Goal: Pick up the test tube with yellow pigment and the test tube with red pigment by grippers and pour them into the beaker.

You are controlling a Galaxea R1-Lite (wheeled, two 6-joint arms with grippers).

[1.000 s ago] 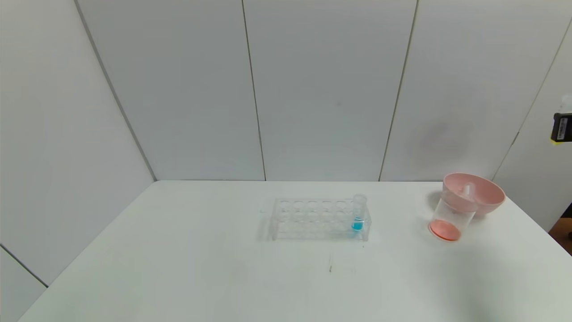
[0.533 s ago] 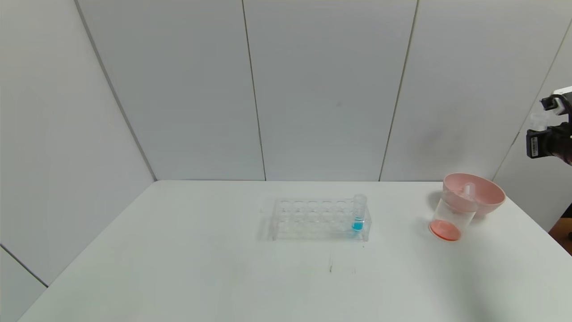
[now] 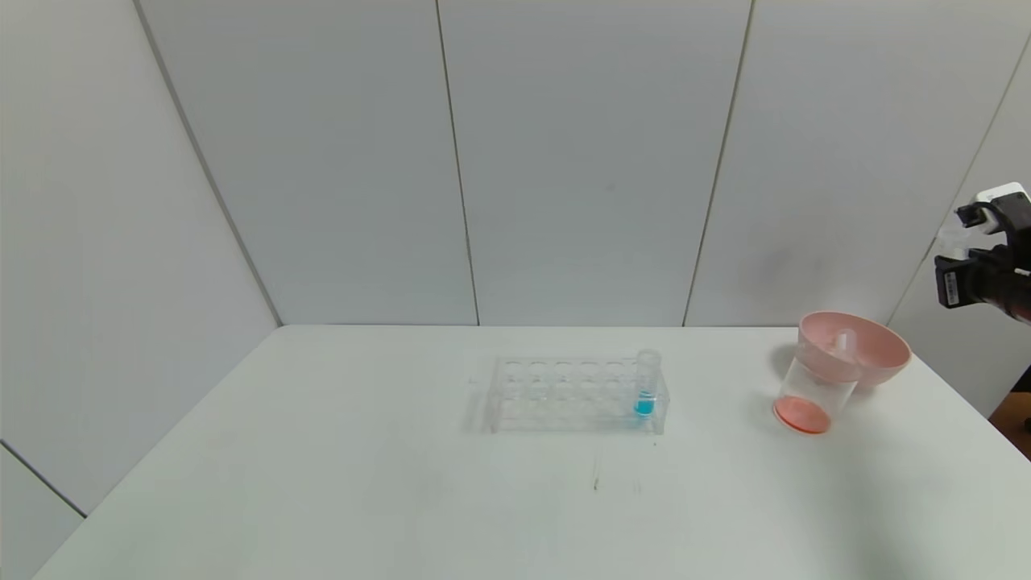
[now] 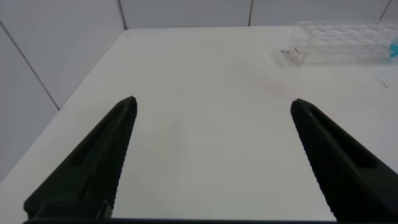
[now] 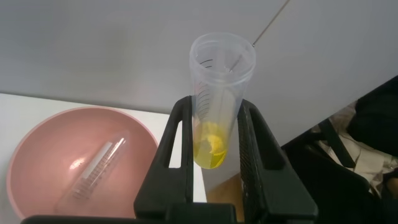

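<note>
My right gripper (image 3: 960, 242) is at the far right, above and to the right of the pink bowl. In the right wrist view the right gripper (image 5: 214, 107) is shut on the test tube with yellow pigment (image 5: 221, 62), which has yellow liquid at its round bottom. The beaker (image 3: 812, 393) stands in front of the bowl and holds orange-red liquid at its bottom. No tube with red liquid is in view. An empty clear tube (image 5: 93, 173) lies in the bowl. My left gripper (image 4: 211, 107) is open and empty over the table's left part.
The pink bowl (image 3: 882, 354) sits at the table's far right, also in the right wrist view (image 5: 37, 155). A clear rack (image 3: 556, 395) mid-table holds a blue-liquid tube (image 3: 646, 385); the rack shows in the left wrist view (image 4: 339, 40). Walls close in behind and on both sides.
My right gripper has come in from the right edge of the head view, moving left and down with the yellow tube. Nothing on the table has moved.
</note>
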